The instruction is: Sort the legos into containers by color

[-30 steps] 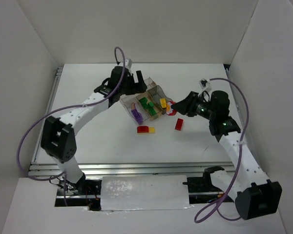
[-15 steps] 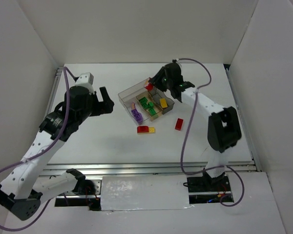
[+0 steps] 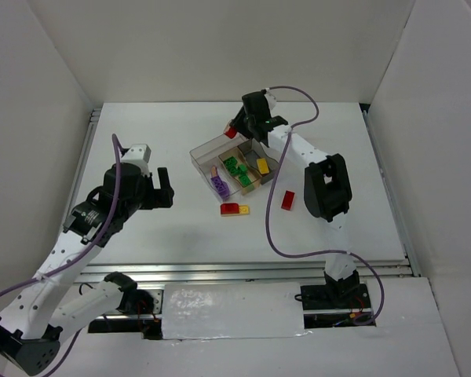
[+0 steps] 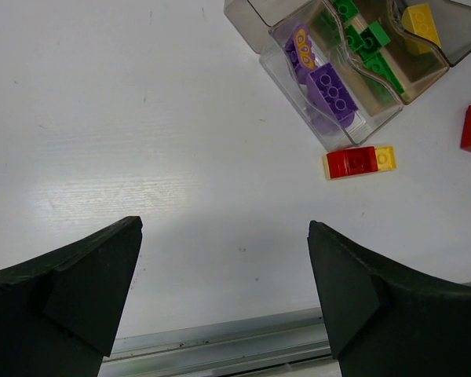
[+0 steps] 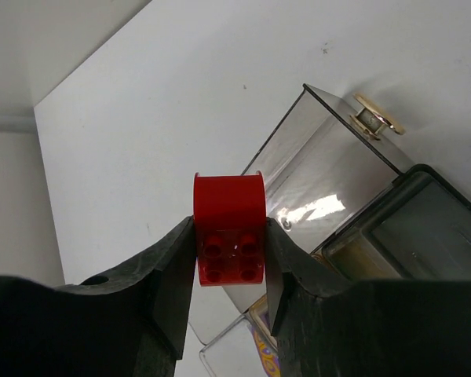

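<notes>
From above, the right tool (image 3: pixel 234 129) mostly hides its red brick (image 3: pixel 231 133). The right wrist view shows both fingers clamped on it, over the tray's (image 3: pixel 206 154) far-left corner. The left tool (image 4: pixel 224 275) gapes wide, empty, above bare counter (image 4: pixel 141 157) left of the tray. A purple brick (image 4: pixel 331 88), green bricks (image 4: pixel 363 38) and a yellow brick (image 4: pixel 420 20) lie inside. Both wrist views cut the tray off.

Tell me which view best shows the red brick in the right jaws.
Right wrist: the red brick sits large and centred, clamped between the jaws. Top external shows it only as a speck; left wrist misses it.
</notes>
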Controlling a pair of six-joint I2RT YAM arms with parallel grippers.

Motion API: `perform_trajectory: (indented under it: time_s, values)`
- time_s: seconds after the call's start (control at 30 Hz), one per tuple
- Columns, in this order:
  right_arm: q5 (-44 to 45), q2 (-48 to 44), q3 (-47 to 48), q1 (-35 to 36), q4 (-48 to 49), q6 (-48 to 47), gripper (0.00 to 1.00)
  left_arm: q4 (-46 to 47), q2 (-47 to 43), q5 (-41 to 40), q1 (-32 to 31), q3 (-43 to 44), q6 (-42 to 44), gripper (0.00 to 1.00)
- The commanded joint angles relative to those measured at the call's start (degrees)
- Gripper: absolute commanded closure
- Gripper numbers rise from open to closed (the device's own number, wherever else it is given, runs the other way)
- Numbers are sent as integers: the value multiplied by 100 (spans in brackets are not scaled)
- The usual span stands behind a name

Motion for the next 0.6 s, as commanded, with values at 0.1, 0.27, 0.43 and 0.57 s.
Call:
perform_trajectory:
  time_s: [0.1, 0.27, 0.43, 0.57]
  values:
    - [43, 146, 415, 92, -67, -192, 27, 281, 23, 272, 260, 38, 295, 0]
    - [25, 60, 573, 101, -137, -350, 0, 299, 5, 307, 321, 29, 313, 1]
    - [840, -1247, -522, 92, -260, -710, 0, 273, 23, 229, 339, 21, 286, 0]
    - [1571, -3143, -2671, 101, -919, -755, 0, 246, -4, 106, 391, 38, 225, 0]
